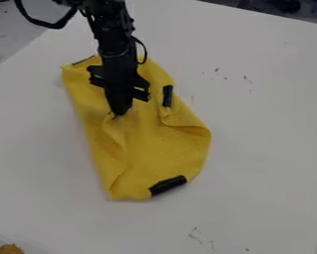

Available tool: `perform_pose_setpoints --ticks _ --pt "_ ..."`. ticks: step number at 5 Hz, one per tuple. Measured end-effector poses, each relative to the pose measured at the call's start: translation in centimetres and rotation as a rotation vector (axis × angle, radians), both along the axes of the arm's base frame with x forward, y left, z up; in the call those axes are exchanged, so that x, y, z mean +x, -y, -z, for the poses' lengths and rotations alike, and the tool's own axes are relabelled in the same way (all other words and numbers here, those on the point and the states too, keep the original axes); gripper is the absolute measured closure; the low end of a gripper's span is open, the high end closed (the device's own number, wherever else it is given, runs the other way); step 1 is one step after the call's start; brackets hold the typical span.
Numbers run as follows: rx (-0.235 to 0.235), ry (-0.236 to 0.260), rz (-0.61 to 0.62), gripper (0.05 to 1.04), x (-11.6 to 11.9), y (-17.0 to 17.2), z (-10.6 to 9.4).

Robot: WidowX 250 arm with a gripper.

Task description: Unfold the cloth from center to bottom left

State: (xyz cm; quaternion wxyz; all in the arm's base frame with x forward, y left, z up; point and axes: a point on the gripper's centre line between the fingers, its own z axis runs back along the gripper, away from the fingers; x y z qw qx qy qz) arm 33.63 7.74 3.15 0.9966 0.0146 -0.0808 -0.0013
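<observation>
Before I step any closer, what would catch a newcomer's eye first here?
Probably the bright yellow cloth, rumpled and partly folded, near the middle of the white table. Then the black robot arm coming in from the top edge, its hand down at the cloth.

Could be called a robotics lab, pretty much: a black robot arm (112, 37) with a looped cable (51, 25) is hung over a white desk (267, 124) marked by dark scuffs (195, 237). Can't be fully pinned down, though.

Soft, moderately bright light falls fairly evenly, casting faint, diffuse shadows.
</observation>
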Motion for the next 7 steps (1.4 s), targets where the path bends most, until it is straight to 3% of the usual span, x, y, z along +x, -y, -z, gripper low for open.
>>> perform_pose_setpoints --ticks 1,2,3,5,6,7 --pt "0.057 0.084 -0.052 1.015 -1.1 -0.7 -2.9" --pt "0.076 0.124 -0.168 1.015 -4.3 -3.1 -3.9" --pt "0.038 0.130 -0.264 1.016 -7.8 -5.4 -2.2" --pt "-0.064 0.155 -0.394 1.016 -12.1 -8.1 2.2" --pt "-0.059 0.178 -0.434 1.016 -13.0 -8.5 2.6" --pt "-0.033 0.168 -0.442 1.016 -13.7 -8.6 2.7"
